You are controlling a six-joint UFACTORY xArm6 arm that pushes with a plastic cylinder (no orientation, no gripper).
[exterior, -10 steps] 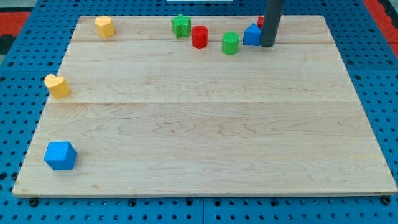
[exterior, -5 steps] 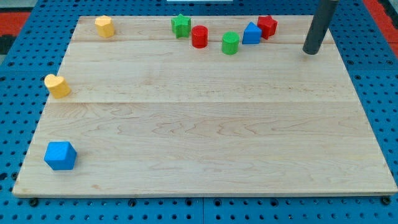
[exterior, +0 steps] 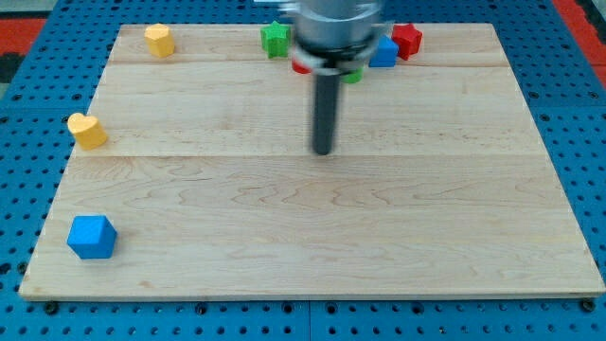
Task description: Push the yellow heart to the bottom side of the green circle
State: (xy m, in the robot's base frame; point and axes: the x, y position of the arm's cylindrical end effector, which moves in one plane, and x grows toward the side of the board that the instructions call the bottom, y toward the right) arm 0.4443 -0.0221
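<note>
The yellow heart (exterior: 86,130) lies near the board's left edge. The green circle (exterior: 354,75) sits near the view's top, mostly hidden behind the arm's body; only a green sliver shows. My tip (exterior: 324,151) rests on the board's middle, below the green circle and far to the right of the yellow heart. It touches no block.
A second yellow block (exterior: 159,40) sits at the top left. A green star (exterior: 276,38), a red cylinder (exterior: 301,66) partly hidden, a blue block (exterior: 384,52) and a red block (exterior: 408,39) line the top. A blue block (exterior: 91,237) lies at the bottom left.
The rod swung from the top right of the board to its middle. The arm's body now covers the red cylinder and green circle. No block has moved.
</note>
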